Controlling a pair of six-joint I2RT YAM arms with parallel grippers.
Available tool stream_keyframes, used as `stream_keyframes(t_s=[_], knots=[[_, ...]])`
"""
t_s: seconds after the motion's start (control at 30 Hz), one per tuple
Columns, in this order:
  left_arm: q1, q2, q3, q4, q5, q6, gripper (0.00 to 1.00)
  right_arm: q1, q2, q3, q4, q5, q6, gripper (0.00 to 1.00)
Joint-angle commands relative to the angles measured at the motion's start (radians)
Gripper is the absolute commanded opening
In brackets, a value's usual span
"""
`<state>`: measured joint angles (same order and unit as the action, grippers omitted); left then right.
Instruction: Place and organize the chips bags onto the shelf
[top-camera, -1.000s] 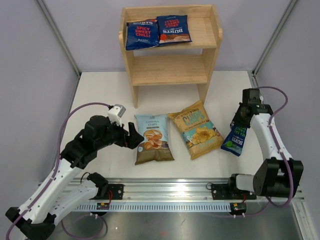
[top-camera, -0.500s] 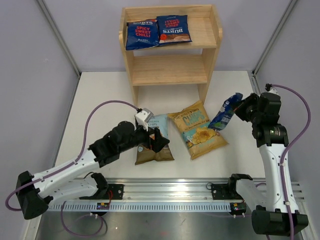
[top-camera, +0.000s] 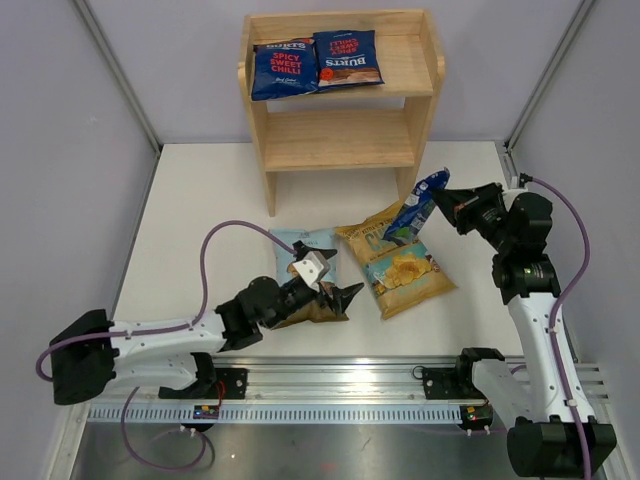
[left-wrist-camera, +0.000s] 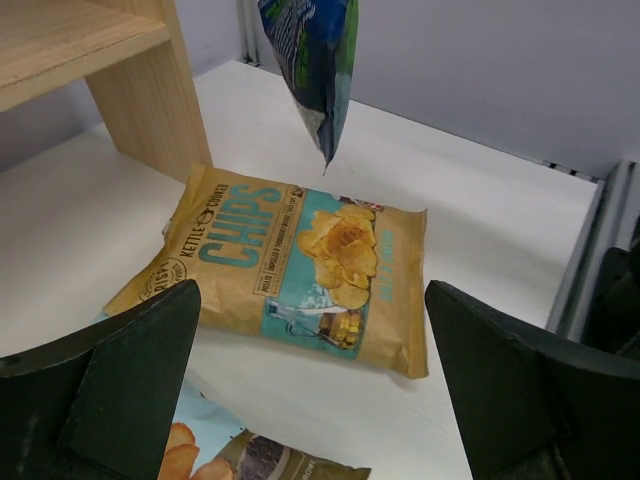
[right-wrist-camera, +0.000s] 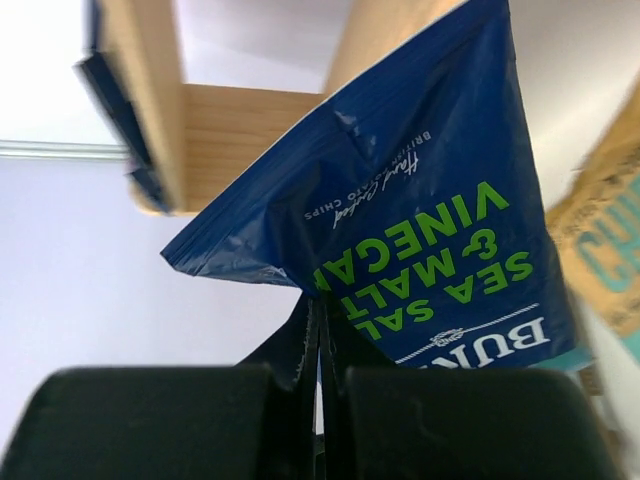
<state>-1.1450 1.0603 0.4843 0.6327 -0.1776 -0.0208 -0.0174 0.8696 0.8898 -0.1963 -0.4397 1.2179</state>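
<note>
Top external: right jaws clamp green-marked bag (top-camera: 413, 207), moved nearer shelf (top-camera: 340, 137); left jaws wide.

- This is a robot lab test cell.
- Plain pale grey wall panels (top-camera: 60, 150) set in metal corner posts (top-camera: 115, 70) box in the white tabletop (top-camera: 200, 200) on its left, far and right edges.
- A left arm (top-camera: 160, 340) and a right arm (top-camera: 535, 320) are bolted to a slotted aluminium rail (top-camera: 340, 372) along the near edge, trailing purple cables (top-camera: 203, 275).
- A bare wooden shelf (top-camera: 340, 140) holding chips bags (top-camera: 285, 68) stands at the far edge.
</note>
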Motion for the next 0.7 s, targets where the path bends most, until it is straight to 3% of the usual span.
stream_keyframes(t_s=[0.0,0.13,0.2,0.5,0.67], knots=[[-0.013,0.065,-0.004,0.309,-0.097,0.137,0.99,0.011,-0.035,-0.003,0.175,-0.054,0.167,0.0],[-0.027,0.18,-0.003,0.563,-0.043,0.162,0.99,0.069,-0.047,-0.043,0.244,-0.082,0.236,0.0],[-0.039,0.226,0.029,0.616,-0.025,0.168,0.99,0.077,-0.061,-0.051,0.25,-0.083,0.258,0.0],[-0.059,0.398,0.137,0.809,-0.099,0.16,0.99,0.088,-0.118,-0.011,0.207,-0.143,0.273,0.0],[-0.064,0.446,0.195,0.814,-0.112,0.16,0.99,0.096,-0.152,-0.017,0.173,-0.134,0.281,0.0]])
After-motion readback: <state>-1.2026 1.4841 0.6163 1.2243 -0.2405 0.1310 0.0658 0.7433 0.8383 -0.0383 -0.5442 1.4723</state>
